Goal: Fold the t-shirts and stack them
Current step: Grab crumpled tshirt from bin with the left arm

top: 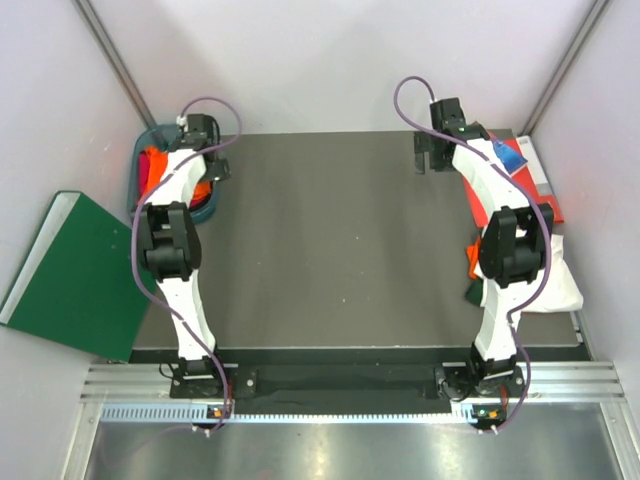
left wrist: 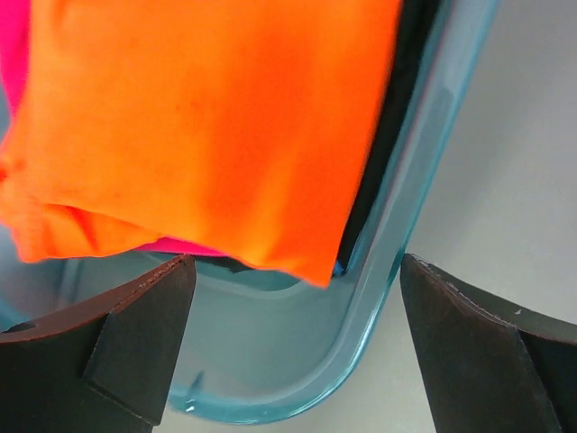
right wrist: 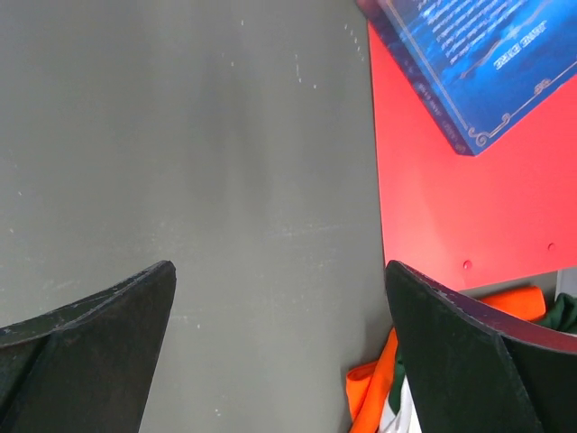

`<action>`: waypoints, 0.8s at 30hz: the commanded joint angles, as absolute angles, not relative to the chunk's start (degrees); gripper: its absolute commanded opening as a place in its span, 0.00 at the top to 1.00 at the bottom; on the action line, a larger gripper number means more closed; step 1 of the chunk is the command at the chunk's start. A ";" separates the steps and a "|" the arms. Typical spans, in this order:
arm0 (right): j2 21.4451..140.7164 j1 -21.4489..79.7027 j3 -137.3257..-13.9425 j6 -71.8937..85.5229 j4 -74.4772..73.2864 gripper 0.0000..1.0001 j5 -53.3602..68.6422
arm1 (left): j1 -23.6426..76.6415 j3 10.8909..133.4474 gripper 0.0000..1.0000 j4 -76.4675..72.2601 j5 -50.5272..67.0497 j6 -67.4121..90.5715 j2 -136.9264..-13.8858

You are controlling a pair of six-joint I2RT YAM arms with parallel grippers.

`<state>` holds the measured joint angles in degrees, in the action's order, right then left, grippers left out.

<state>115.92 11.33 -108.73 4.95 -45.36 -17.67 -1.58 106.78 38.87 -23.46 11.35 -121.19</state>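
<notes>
A bright orange t-shirt lies bunched in a teal basket, over a hot-pink shirt. My left gripper hangs open and empty just above the basket's corner, and shows in the top view at the back left. My right gripper is open and empty over bare grey table at the back right. A second pile lies at the table's right edge: a white shirt, an orange one and a dark green one. Its near edge shows in the right wrist view.
A red book with a blue book on it lies at the back right corner. A stiff dark-green board leans off the table's left side. The grey mat spans the middle.
</notes>
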 commanded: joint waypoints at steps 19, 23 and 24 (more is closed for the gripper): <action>116.54 14.24 -113.29 4.48 -47.46 0.00 -20.04 | -13.71 111.09 0.01 24.17 10.82 15.99 -119.71; 117.33 14.68 -113.82 3.78 -47.90 0.00 -20.13 | -14.68 111.27 0.01 24.17 2.99 18.54 -119.97; 117.60 14.76 -113.82 3.61 -47.99 0.00 -20.04 | -15.72 112.66 0.01 25.21 2.90 19.07 -120.58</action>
<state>116.44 13.74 -110.59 4.47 -47.68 -19.09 -14.15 110.37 27.59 5.13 16.43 -123.28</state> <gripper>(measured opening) 0.995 0.990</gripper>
